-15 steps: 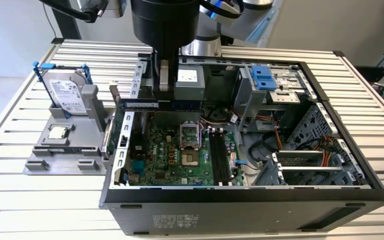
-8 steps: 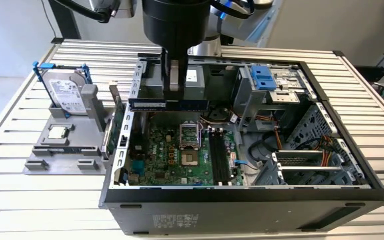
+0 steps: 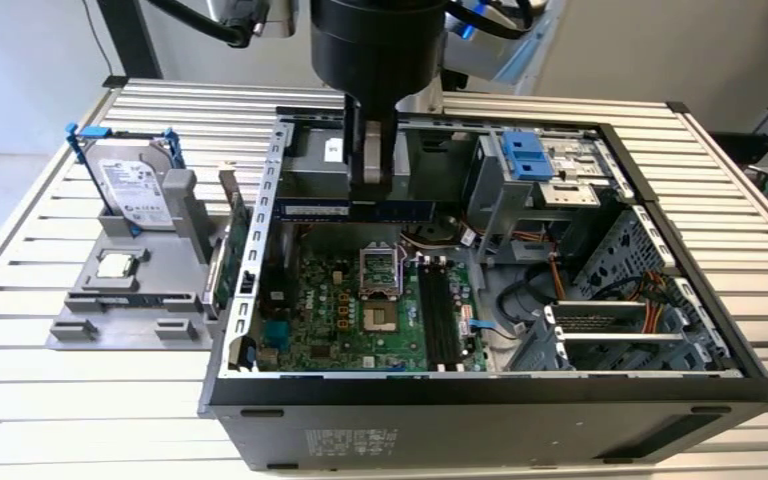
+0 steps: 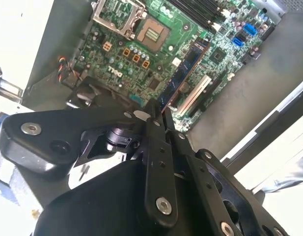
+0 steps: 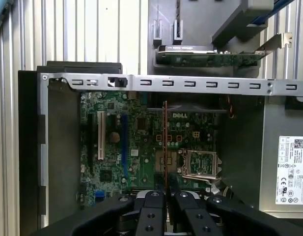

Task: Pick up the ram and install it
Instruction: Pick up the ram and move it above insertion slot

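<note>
- Fingers (image 5: 154,212) of the gripper (image 5: 166,195) sit closest to us in both wrist views, black and linked, pressed onto the two flat faces of the ram (image 5: 165,142) and pinching it between them.
- We see the ram edge-on in the first wrist view, a thin strip running away from the fingertips above the motherboard (image 5: 136,147).
- From the exterior view, we see the gripper hanging straight down into the open case (image 3: 491,386), with the ram held level under it, over the far part of the board.
- We see the ram in the air, clear of the board, beyond the socket (image 3: 379,275).
- Dark slots (image 3: 440,315) lie just beside the socket, on the exterior view's right; the ram is apart from them and turned crosswise to them.
- On the exterior view's left, outside the case, we see a hard drive (image 3: 137,185) standing upright in a gray stand (image 3: 91,312).
- We also see a processor (image 3: 117,265) lying flat on that stand, on the near side of the drive.
- Stand and case both rest on a slatted table (image 3: 37,400).
</note>
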